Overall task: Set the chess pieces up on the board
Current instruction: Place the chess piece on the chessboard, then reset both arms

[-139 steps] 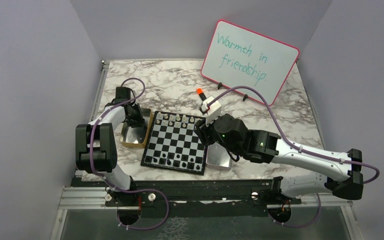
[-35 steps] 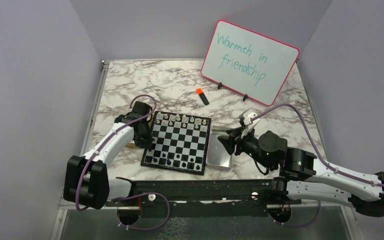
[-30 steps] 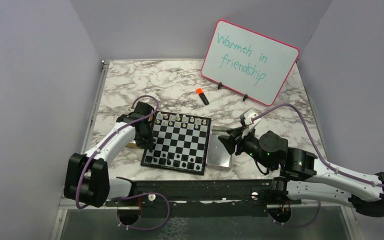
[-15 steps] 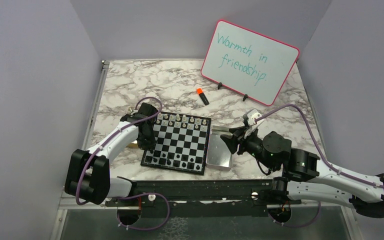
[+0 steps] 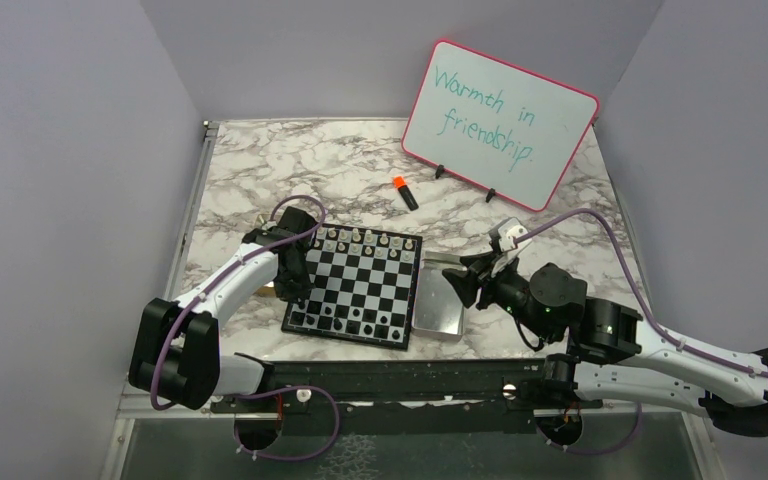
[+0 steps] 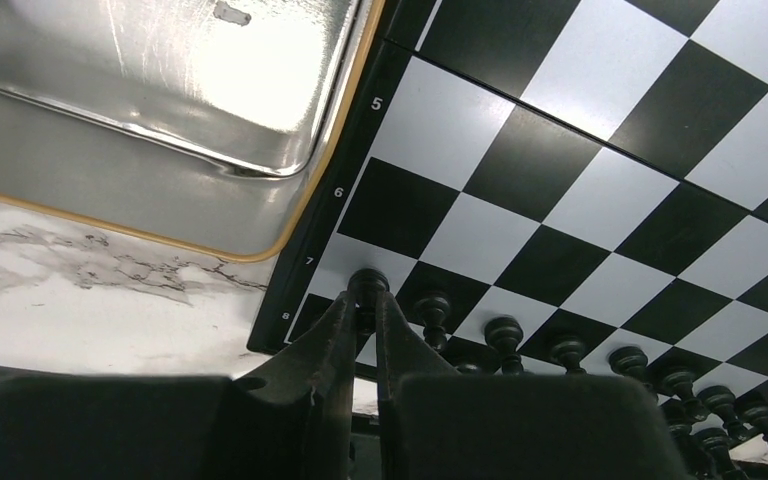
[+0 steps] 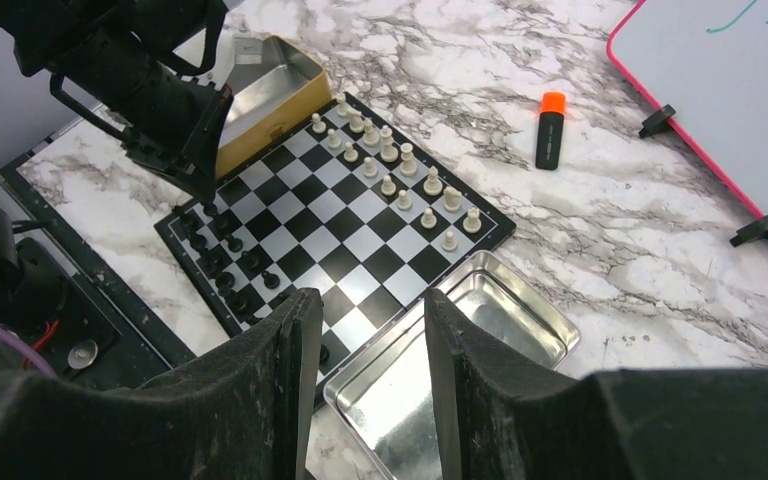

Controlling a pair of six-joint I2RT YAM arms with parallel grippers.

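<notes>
Gripping a black piece [image 6: 367, 284], the left tool [image 6: 364, 304] hovers at the board [image 6: 560, 190] edge.

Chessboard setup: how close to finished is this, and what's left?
Mostly done. Pale silvery-white pieces stand in two rows at the small black-and-silver checked board's far edge. In hand: the left gripper pinches a black piece by the black side's corner. Left: the black rows look gappy, though the rectangular silver tray appears empty.

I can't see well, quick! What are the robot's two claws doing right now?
Left gripper: closed on a black chess piece.
Right gripper: open, holding nothing.
</notes>
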